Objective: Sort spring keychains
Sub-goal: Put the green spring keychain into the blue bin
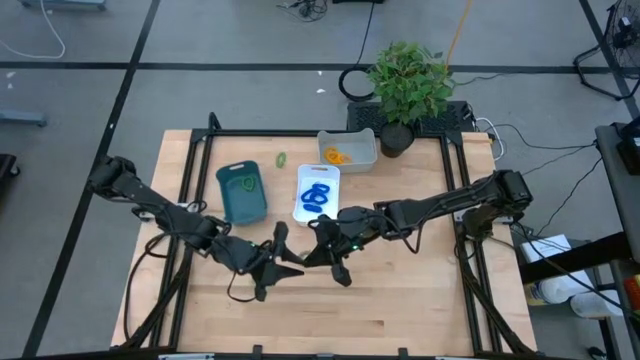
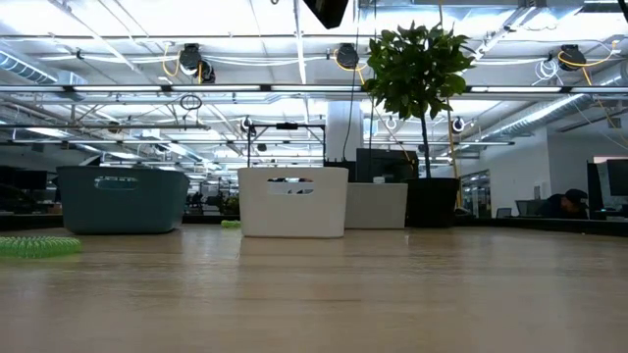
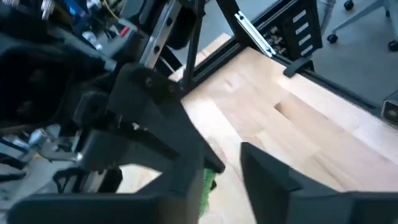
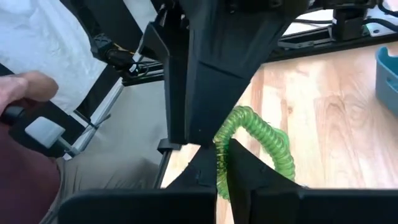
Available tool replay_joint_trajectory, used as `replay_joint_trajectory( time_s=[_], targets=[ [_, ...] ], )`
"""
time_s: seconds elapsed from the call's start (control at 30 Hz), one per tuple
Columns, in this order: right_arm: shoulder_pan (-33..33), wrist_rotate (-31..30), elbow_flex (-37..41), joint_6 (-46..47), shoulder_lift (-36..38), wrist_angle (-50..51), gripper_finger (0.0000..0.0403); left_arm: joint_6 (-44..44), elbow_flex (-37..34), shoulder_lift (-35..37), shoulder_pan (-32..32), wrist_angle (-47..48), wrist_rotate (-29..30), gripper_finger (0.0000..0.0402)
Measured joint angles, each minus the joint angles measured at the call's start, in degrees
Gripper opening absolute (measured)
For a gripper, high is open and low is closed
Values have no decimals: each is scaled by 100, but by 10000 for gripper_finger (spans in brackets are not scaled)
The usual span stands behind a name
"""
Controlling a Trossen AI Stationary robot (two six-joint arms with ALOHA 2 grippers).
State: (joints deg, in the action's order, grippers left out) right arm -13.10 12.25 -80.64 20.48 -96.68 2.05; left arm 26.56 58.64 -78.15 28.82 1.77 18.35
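A translucent green spring keychain (image 4: pixel 261 140), ribbed and curling, is hanging pinched in the right gripper (image 4: pixel 222 163) just in front of the white tray (image 1: pixel 318 192); the left gripper (image 3: pixel 227 169) is gaping alongside.

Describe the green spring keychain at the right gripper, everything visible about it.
The green spring keychain is a translucent green coil of ribbed plastic, bent into an arched loop. In the right wrist view one end sits pinched between the right gripper fingers, while the rest curves out over the wooden table. The left gripper sits right next to it, and a sliver of green shows between its fingers too. From above, the arms hide the coil.
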Motion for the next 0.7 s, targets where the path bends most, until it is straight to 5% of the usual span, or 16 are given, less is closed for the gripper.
replay_joint_trajectory(
  time_s=[0.2, 0.37, 0.5, 0.7],
  targets=[
    [-48, 55, 2, -11, -2, 34, 0, -380, 28, 9, 17, 202, 100, 33],
    [-79, 243, 4, 47, -2, 50, 0, -467, 28, 5, 19, 293, 103, 7],
    [-87, 281, 4, 130, -2, 32, 0, -456, 22, 24, 60, 283, 107, 35],
    [-134, 316, 4, 132, -2, 17, 0, -417, 19, 31, 91, 292, 127, 131]
  ],
)
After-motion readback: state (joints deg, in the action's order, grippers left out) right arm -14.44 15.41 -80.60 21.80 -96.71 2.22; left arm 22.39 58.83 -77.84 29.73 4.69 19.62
